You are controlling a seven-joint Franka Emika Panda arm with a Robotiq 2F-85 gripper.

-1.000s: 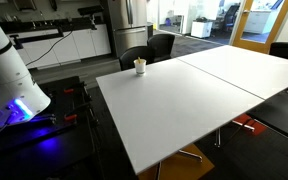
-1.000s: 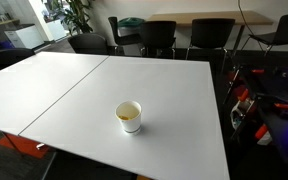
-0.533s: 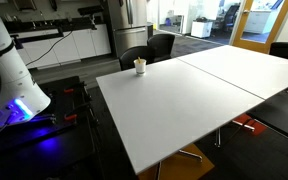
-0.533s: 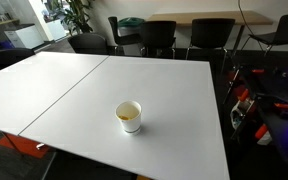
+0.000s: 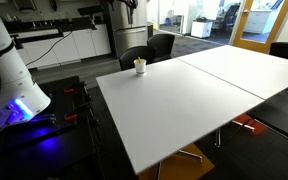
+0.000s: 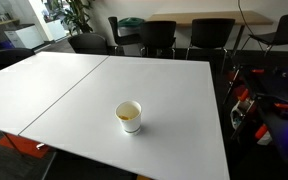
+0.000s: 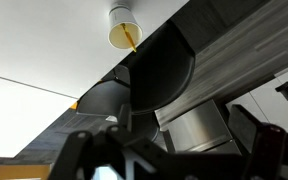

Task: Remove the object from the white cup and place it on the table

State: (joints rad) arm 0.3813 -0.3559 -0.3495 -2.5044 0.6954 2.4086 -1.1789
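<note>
The small white cup (image 5: 140, 66) stands near the far corner of the white table (image 5: 174, 115). In an exterior view the cup (image 6: 129, 116) shows a yellowish-tan stick (image 6: 131, 119) lying inside it. In the wrist view the cup (image 7: 122, 26) is at the top edge on the table (image 7: 34, 40), with the stick (image 7: 131, 40) leaning over its rim. My gripper (image 7: 169, 150) is open and empty, high above and far from the cup; its dark fingers frame the bottom of the wrist view. A dark part of it shows at the top edge (image 5: 127, 5).
A seam (image 6: 74, 85) joins two tabletops. Black chairs (image 5: 149, 48) stand at the table's far edge, and more chairs (image 6: 164, 38) line the back. A white robot base (image 5: 9, 70) with blue light stands beside the table. Cables and red gear (image 6: 249, 105) lie at the robot's black table.
A dark part of the arm has come into view at the top edge of an exterior view. Cup and stick have not moved.
</note>
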